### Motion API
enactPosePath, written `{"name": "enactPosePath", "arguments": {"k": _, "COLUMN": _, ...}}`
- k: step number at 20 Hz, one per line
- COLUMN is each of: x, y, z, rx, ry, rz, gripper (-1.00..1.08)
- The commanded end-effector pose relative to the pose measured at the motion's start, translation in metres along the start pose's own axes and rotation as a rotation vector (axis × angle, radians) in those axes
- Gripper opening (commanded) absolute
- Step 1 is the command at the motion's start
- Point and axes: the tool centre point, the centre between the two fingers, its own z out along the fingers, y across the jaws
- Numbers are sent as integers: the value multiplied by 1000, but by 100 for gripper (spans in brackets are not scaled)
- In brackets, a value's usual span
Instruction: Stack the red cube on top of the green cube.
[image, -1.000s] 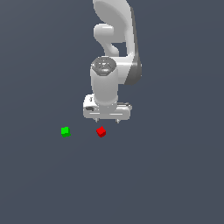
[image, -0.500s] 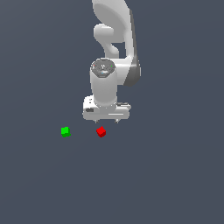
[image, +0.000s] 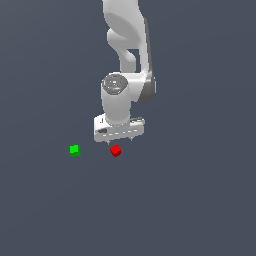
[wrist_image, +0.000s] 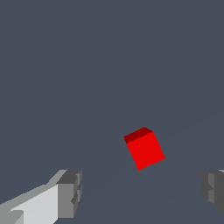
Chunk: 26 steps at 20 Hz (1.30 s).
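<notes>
The red cube (image: 115, 150) sits loose on the desk (image: 200, 200), turned a little out of square with my wrist camera, and nothing touches it. In the wrist view it (wrist_image: 145, 148) lies ahead of the gap between my fingers (wrist_image: 70, 192), not yet between them. Over the last second it has not shifted at all, and neither has the green cube (image: 74, 149), which rests well apart from it toward the exterior view's left, on the same bare desk.

What has changed is me: my gripper (image: 120, 142) has come down a little, so its tips now hang just above and slightly behind the red cube instead of clearly higher. My fingers are spread wide, with nothing in them, and the gap looks ample for the cube.

I judge this to be the approach for the pick, still early in the task: no grasp, no lift, no stacking done. The remaining descent needs the cube centred in the gap. Because the cube sits rotated against my fingers, I may catch it on its corners and nudge it unless my wrist turns to match.
</notes>
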Motion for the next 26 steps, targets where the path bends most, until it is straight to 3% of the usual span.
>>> {"name": "enactPosePath", "arguments": {"k": 1, "x": -2, "y": 3, "z": 8, "rx": -1, "ry": 2, "rz": -63, "gripper": 100}}
{"name": "enactPosePath", "arguments": {"k": 14, "x": -7, "y": 20, "z": 44, "rx": -4, "ry": 14, "rz": -350, "gripper": 100}}
{"name": "enactPosePath", "arguments": {"k": 26, "x": -7, "y": 26, "z": 55, "rx": -6, "ry": 17, "rz": -437, "gripper": 100}}
